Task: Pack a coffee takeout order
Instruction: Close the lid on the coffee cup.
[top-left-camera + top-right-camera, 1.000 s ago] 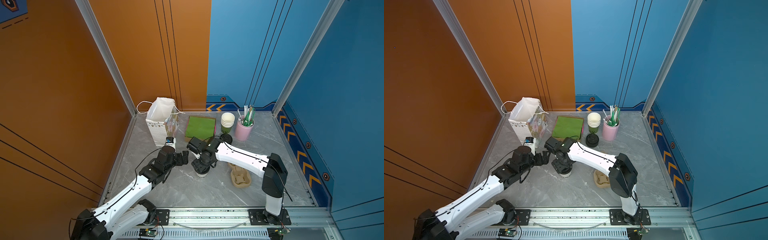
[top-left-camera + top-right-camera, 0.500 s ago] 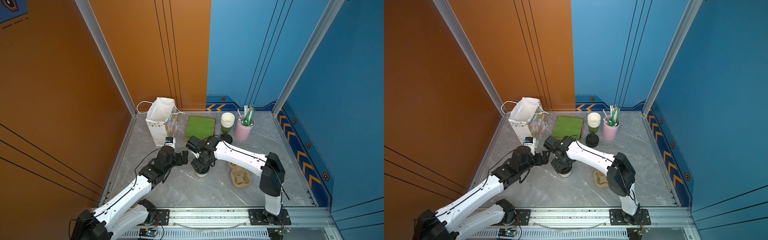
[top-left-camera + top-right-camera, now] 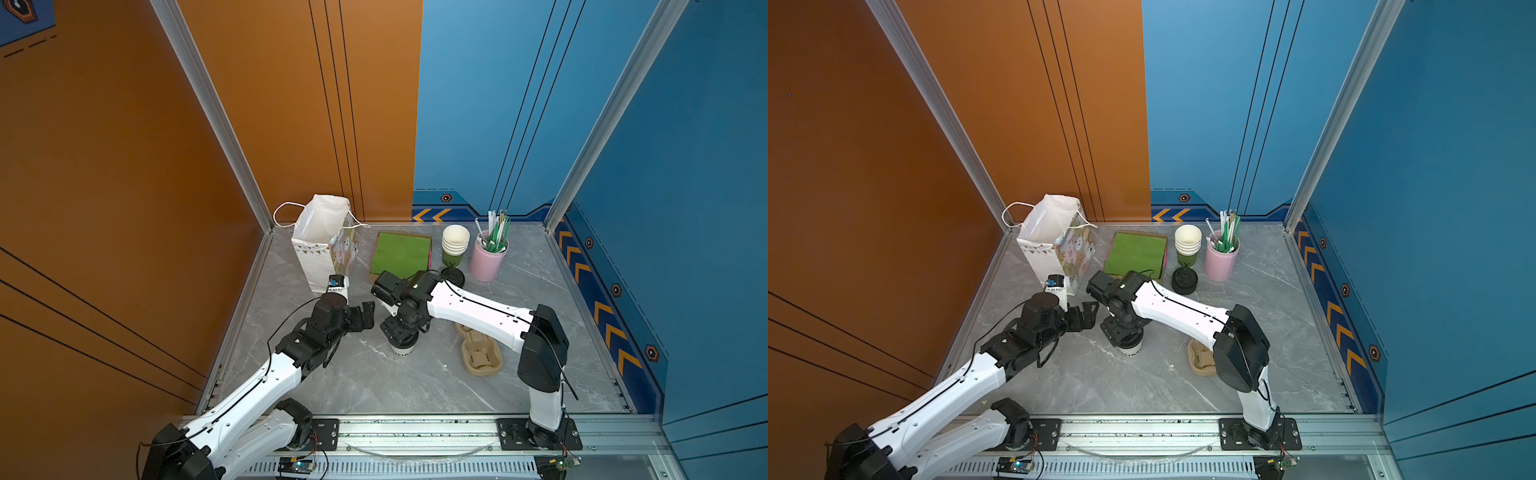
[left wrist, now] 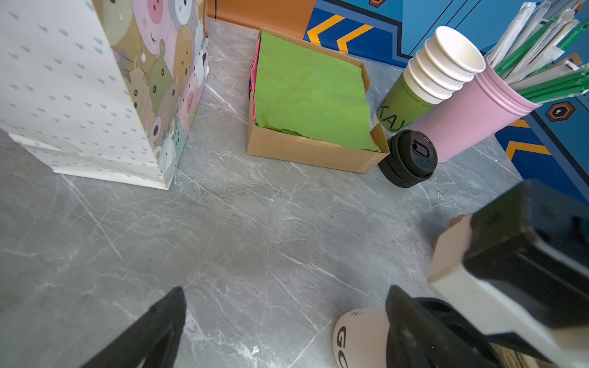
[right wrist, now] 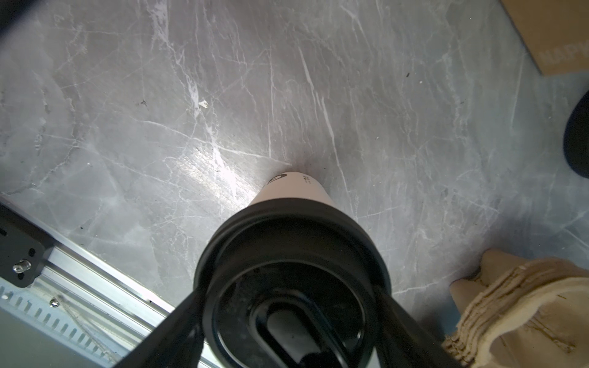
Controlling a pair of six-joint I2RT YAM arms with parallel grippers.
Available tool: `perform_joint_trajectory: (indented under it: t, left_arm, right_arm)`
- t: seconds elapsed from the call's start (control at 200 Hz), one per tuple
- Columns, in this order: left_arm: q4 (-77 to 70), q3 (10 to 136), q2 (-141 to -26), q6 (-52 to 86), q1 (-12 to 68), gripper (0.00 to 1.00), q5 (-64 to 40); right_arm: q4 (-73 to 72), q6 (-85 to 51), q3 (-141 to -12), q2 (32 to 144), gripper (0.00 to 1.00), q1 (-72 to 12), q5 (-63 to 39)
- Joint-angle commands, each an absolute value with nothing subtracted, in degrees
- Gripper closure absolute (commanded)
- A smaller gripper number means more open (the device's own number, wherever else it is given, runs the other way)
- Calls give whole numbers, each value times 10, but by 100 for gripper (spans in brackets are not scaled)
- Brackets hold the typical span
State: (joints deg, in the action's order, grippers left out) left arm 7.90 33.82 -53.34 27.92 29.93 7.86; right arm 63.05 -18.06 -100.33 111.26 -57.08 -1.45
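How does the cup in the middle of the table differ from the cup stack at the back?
The middle cup wears a black lid; the stack is open-topped. The middle cup stands alone; the stack is several cups nested. The middle cup is white; the stack's bottom cup is green. Both stand upright on the table.

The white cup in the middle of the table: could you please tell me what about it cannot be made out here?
Lettering on the cup: left wrist view, cut off by the picture's edge and a finger of the left claw; too small in both top views.
Cup's contents: covered by the black lid.
Whether the right claw grips the lid: right wrist view, fingertips blurred against its rim.
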Motion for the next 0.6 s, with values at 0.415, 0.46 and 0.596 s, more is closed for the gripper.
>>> perform_joint_trajectory:
  t: [0.415, 0.46, 0.596]
  left_arm:
    - [84, 334, -524, 269, 291, 2, 68]
    - [84, 334, -525, 269, 291, 2, 67]
    - [83, 336, -527, 269, 290, 2, 66]
  right_arm:
    - [646, -194, -1010, 1118, 16, -563, -15]
    - [644, -195, -1010, 1118, 15, -561, -18]
    - [640, -197, -1010, 1116, 13, -555, -28]
